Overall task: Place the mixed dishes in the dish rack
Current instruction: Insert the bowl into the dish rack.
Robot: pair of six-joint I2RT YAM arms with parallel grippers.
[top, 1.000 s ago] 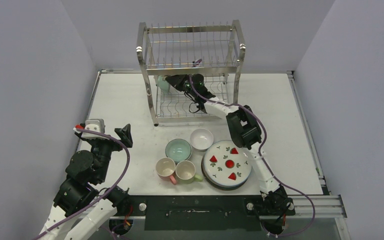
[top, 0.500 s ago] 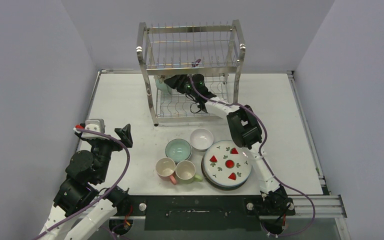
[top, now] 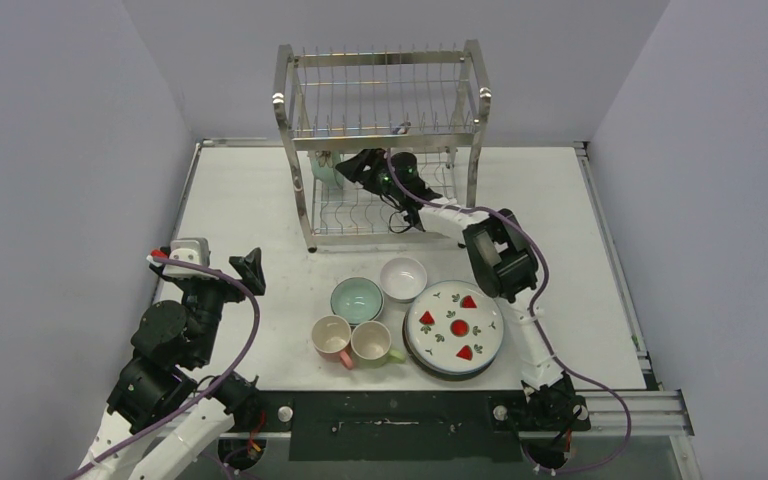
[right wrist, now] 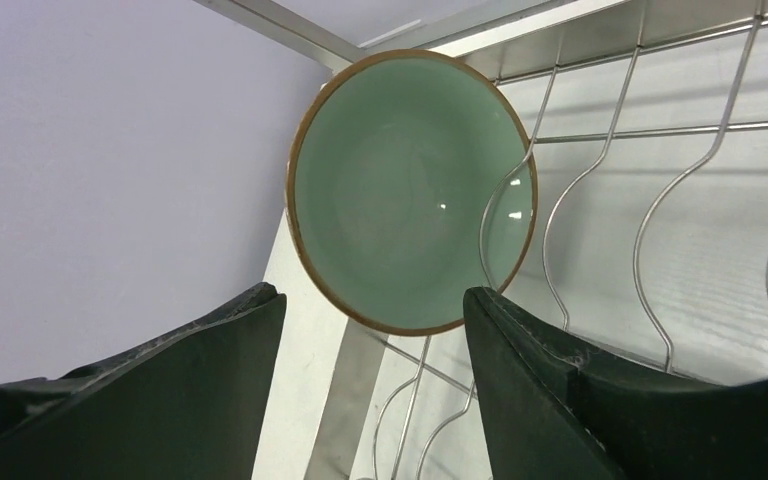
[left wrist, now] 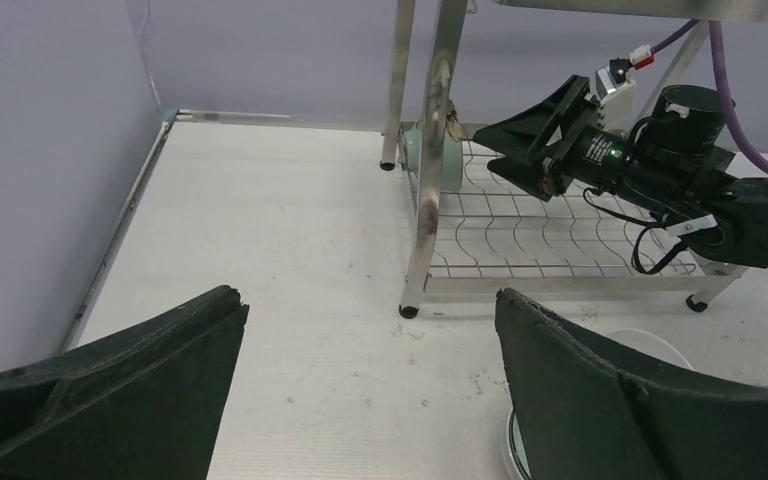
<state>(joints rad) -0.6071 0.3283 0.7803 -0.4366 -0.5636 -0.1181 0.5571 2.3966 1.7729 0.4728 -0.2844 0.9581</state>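
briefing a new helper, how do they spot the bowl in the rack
Find the steel dish rack at the far side of the table. On its lower tier, far left, a mint-green bowl stands on edge; the other green bowl sits upright on the table.

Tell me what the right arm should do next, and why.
Probably draw the right gripper back out of the dish rack: it is open and clear of the mint bowl, which stands on edge in the lower wires, and the strawberry plate waits outside.

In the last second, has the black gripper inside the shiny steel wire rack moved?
Yes: the right gripper drew back rightward, away from the mint-green bowl by the left post of the dish rack.
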